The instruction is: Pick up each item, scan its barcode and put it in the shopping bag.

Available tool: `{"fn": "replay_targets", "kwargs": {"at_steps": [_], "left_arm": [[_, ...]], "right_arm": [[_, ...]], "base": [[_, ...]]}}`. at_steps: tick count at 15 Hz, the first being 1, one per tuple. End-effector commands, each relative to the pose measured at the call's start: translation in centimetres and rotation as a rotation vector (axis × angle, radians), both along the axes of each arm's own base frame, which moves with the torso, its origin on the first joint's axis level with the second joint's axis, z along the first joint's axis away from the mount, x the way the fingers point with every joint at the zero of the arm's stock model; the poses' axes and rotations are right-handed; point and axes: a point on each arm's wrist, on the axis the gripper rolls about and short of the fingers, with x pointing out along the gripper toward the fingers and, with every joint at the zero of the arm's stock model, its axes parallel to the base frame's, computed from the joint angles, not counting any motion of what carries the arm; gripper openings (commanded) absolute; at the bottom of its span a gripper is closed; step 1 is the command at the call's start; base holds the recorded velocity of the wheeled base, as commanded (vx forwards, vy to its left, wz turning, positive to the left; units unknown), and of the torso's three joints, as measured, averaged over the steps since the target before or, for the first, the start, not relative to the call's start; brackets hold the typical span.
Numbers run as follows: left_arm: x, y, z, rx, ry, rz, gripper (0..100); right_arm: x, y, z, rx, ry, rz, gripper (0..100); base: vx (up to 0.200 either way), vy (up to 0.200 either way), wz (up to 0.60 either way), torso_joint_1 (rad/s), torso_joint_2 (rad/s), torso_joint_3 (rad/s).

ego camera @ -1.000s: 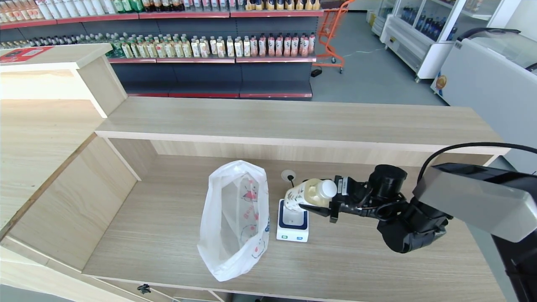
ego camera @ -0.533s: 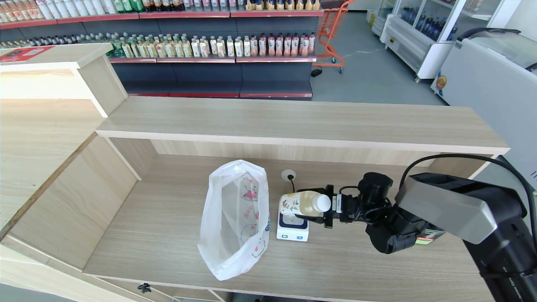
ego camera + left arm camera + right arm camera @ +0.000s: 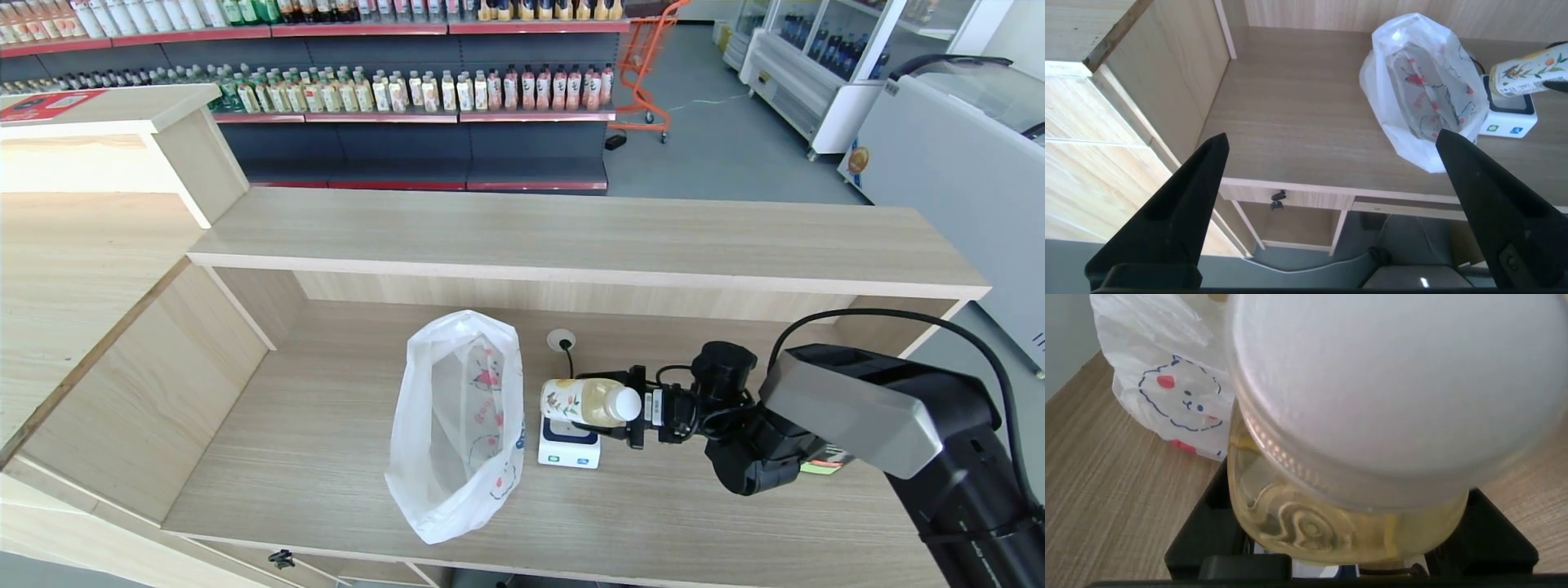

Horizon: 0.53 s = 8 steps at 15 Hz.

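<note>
Currently the left pincer (image 3: 1333, 135) hangs off the near edge of the worktop (image 3: 326, 457), its two dark tapered fingers spread wide and gripping nothing. The shopping bag (image 3: 457, 425) lies ahead of it and off to one side.

The bag is thin, white, translucent film, crumpled and slack, printed with small red and pink figures. Its mouth gapes upward. No goods can be made out through the film, so I judge nothing is bagged yet.

Just beyond the tips of the right pincer (image 3: 581, 401), the bag's flank sits close beside the scanner (image 3: 569, 447), a small white block with rounded corners and a dark face. The scanner rests directly beneath that pincer.

The right pincer is clamped on the bottle (image 3: 563, 398), one black finger on each side of its body. The bottle is held lying level above the scanner, base toward the bag, with its smooth white cap (image 3: 1396, 384) back toward the wrist. The body is clear rigid plastic holding pale yellow liquid and wears a flowered label.

Assessment:
- Pickup is complete.
- The scan step is in hand.
- Transfer into the bag remains.
</note>
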Motion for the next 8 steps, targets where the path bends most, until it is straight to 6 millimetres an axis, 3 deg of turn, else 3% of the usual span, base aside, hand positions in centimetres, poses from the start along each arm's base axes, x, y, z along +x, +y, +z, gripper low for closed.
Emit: {"fn": "replay_targets", "kwargs": {"at_steps": [1,8], "left_arm": [[0.0,0.0,0.0,0.000,0.000,0.000,100],[0.0,0.0,0.0,0.000,0.000,0.000,100]], "right_arm": [[0.1,-0.1,-0.2,-0.002,0.006,-0.005,0],[1.4,0.0,1.5,0.020,-0.090,0.002,0]], "base": [[0.000,0.000,0.00,0.000,0.00,0.000],[0.000,0.000,0.00,0.000,0.00,0.000]]}}
